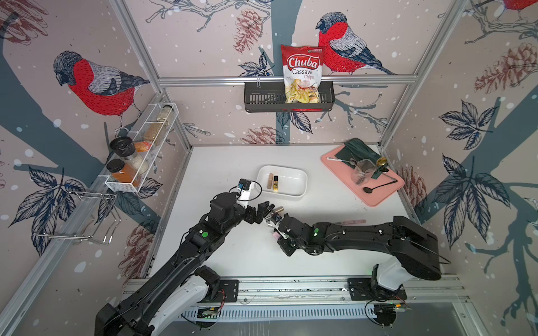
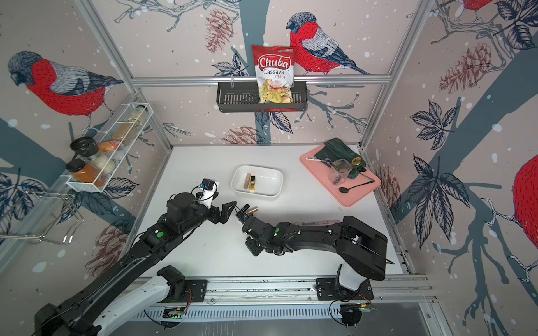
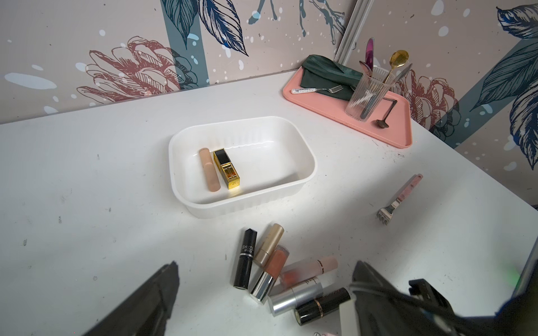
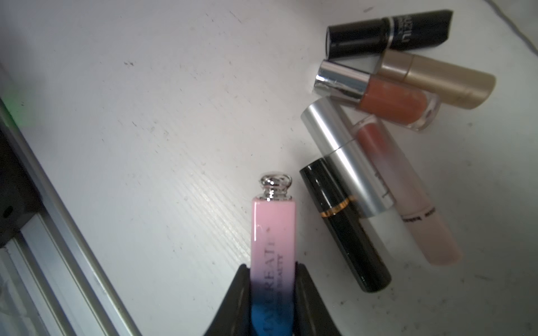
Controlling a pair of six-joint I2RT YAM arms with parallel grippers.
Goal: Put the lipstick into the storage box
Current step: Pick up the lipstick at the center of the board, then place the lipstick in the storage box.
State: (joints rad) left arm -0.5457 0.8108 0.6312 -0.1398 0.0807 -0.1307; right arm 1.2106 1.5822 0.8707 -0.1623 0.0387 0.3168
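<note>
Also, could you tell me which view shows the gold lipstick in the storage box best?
The left wrist view: the gold lipstick lies large and sharp in the storage box, beside a beige tube. In both top views the lipstick is a small sliver. The right wrist view misses it.

Left gripper (image 1: 262, 210) wide open (angled down); right gripper (image 4: 273, 272) clamped on lipstick (image 4: 273, 227); arms reach inward.

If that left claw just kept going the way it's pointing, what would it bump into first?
Probably the pile of lipsticks lying on the table: in the left wrist view it sits just ahead of the open left gripper. The storage box lies beyond. Depth is uncertain.
</note>
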